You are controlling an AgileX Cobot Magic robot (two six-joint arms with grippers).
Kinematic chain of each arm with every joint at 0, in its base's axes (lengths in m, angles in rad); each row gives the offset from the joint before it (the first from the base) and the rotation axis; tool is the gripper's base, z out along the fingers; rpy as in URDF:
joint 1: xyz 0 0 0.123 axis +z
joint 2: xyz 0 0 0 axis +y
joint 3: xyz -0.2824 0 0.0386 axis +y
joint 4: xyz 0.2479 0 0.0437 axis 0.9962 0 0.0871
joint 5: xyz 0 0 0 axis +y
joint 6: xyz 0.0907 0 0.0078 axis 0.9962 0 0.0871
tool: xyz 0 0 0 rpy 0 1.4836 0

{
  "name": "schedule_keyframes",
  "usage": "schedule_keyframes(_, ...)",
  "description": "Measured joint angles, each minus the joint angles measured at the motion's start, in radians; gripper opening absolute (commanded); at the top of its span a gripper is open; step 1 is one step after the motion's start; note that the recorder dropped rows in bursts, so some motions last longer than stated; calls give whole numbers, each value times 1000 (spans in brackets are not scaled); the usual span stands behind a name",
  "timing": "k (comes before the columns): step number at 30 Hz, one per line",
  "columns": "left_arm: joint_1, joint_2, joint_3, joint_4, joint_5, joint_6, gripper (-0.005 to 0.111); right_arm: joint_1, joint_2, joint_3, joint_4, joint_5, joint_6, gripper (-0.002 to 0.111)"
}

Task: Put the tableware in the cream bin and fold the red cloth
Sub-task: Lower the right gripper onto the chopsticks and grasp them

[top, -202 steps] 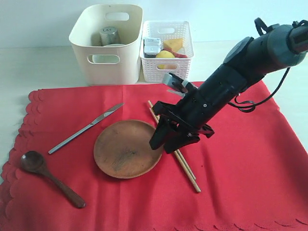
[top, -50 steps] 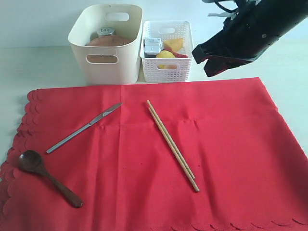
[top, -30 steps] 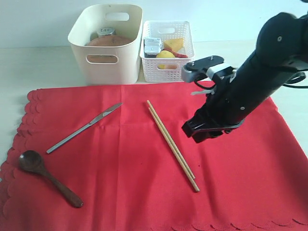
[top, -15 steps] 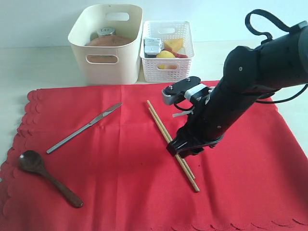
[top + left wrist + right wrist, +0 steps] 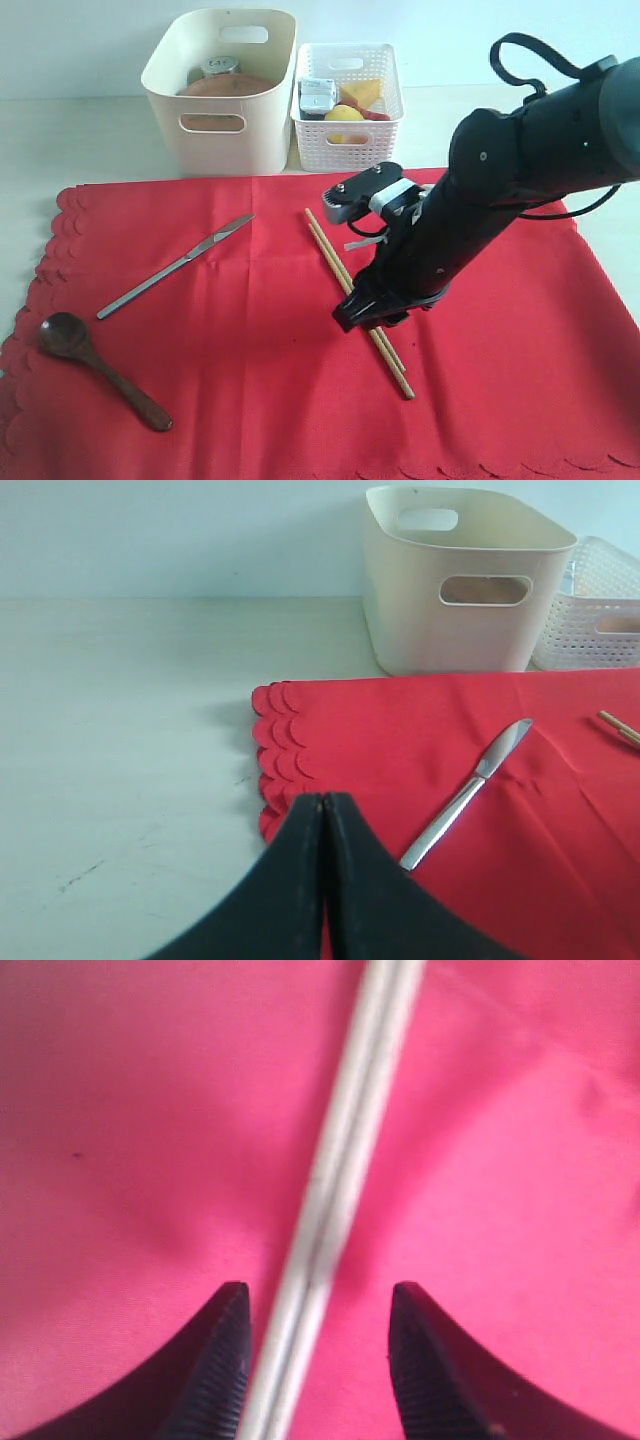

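Your right gripper [image 5: 358, 314] is low over the red cloth [image 5: 250, 350] with its jaws apart, straddling the wooden chopsticks [image 5: 328, 250] around their middle. In the right wrist view, one black fingertip [image 5: 222, 1355] sits on each side of the pair, and a strip of red shows between each tip and the wood. So it's released and not pinching yet. You can't tell from here whether the tips touch the fabric.

The chopsticks lie side by side on a diagonal near the cloth's centre. Both ends stick out past the arm in the exterior view.

Your left gripper [image 5: 322, 808] is clenched, its fingers pressed tip to tip, above the cloth's scalloped edge where it meets the bare table [image 5: 120, 730].

Left of the chopsticks, the metal knife [image 5: 175, 265] lies slanted on the cloth. The dark wooden spoon [image 5: 95, 370] is near the cloth's left edge, its bowl close to the knife's handle end.

Behind the cloth stands the cream bin [image 5: 262, 130]. The round brown wooden plate [image 5: 228, 85] is inside it, with the steel cup [image 5: 220, 66] showing behind the plate.

Just beside the bin on the right is the white lattice basket [image 5: 350, 145], holding the cheese [image 5: 362, 92], lemon [image 5: 343, 113] and milk carton [image 5: 317, 92].
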Motion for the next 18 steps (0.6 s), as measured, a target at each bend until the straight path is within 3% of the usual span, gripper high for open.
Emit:
schedule_keyframes(3, 0, 0, 0, 0, 0, 0, 1, 39, 20, 0, -29, -23, 28, 44)
schedule_keyframes(10, 0, 0, 0, 0, 0, 0, 1, 53, 57, -6, -246, -56, 325, 41)
schedule_keyframes(16, 0, 0, 0, 0, 0, 0, 1, 53, 67, -6, -311, -67, 381, 5)
schedule_keyframes(18, 0, 0, 0, 0, 0, 0, 1, 53, 67, -9, -313, -67, 384, 0)
